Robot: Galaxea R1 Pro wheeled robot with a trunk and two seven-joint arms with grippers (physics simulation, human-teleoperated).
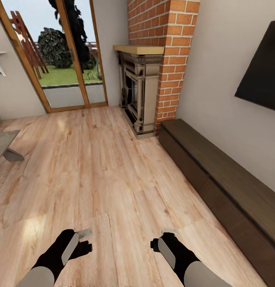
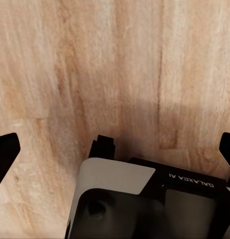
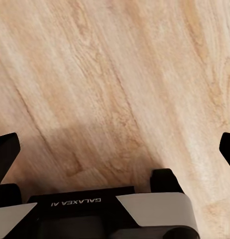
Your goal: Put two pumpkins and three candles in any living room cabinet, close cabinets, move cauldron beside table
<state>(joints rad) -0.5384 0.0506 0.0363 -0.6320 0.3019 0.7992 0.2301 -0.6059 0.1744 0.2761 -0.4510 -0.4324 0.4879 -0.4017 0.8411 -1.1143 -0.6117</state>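
The long, low dark-brown cabinet (image 1: 227, 179) runs along the right wall, and its flat fronts look shut. A corner of the grey table (image 1: 2, 144) pokes in at the left edge. The pumpkins, candles and cauldron are out of view. Low in the head view, my left gripper (image 1: 84, 236) and right gripper (image 1: 164, 235) hover over bare plank floor. In the left wrist view my left gripper (image 2: 115, 149) has its fingers spread wide with nothing between them. My right gripper (image 3: 115, 149) is spread just as wide and is also empty.
A dark fireplace (image 1: 138, 91) under a brick chimney (image 1: 169, 56) stands ahead, at the cabinet's far end. Wood-framed glass doors (image 1: 59, 59) are at the back left. A black TV (image 1: 261, 69) hangs above the cabinet. Light wood floor (image 1: 105, 171) stretches between table and cabinet.
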